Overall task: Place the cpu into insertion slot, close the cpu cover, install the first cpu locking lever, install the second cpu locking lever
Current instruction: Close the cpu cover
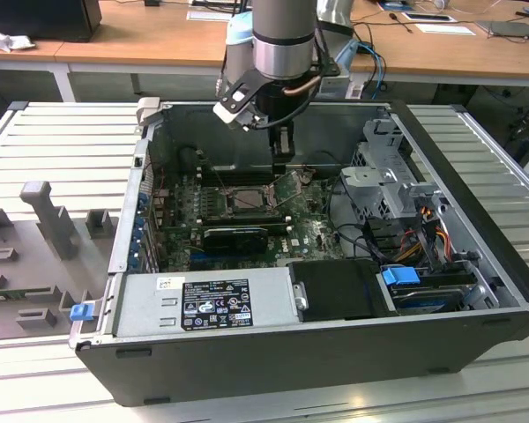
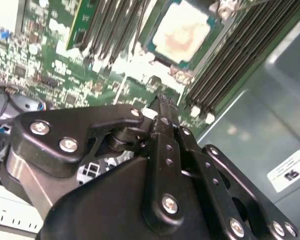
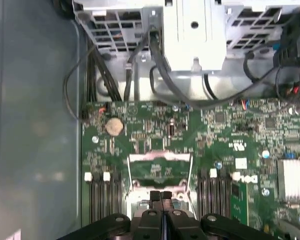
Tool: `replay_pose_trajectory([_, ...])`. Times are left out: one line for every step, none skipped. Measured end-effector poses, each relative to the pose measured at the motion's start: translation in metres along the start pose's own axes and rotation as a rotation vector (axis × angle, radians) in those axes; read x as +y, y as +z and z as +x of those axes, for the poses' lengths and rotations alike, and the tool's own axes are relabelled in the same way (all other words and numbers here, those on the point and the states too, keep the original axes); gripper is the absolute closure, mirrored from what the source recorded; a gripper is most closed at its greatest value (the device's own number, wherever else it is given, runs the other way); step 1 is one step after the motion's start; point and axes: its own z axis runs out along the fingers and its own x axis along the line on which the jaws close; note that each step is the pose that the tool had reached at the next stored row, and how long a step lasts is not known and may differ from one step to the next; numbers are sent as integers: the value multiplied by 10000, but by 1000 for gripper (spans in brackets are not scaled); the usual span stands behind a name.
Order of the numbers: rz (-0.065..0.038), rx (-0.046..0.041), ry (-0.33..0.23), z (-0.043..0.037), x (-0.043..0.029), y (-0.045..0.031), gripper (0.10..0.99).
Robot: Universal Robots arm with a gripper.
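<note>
Cpu (image 2: 182, 32) lies in its insertion slot (image 2: 151, 45), just beyond the end effector (image 2: 165, 105).

You're looking at a grey ribbed metal worktop (image 1: 53, 150), with grey block fixtures (image 1: 48, 216) sitting on it at the exterior view's left. Behind it a long wooden desk (image 1: 141, 40) on white legs is running across, carrying papers (image 1: 445, 28), a dark box (image 1: 44, 18) and a crumpled white wad (image 1: 7, 40). Even light is falling across it all.
</note>
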Motion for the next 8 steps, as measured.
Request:
replay_pose_trajectory([0,-1,0,1,28,3,984])
replay_pose_trajectory([0,-2,-2,2,61,6,984])
replay_pose_trajectory([1,-2,1,4,121,13,984])
replay_pose_trajectory([-1,-3,-2,5,157,18,984])
replay_pose_trajectory([0,-4,-3,8,256,31,984])
replay_pose_trajectory([0,-3,-2,10,319,40,984])
replay_pose_trajectory([1,-3,-2,12,385,47,984])
replay_pose_trajectory([1,-4,-3,13,433,52,984])
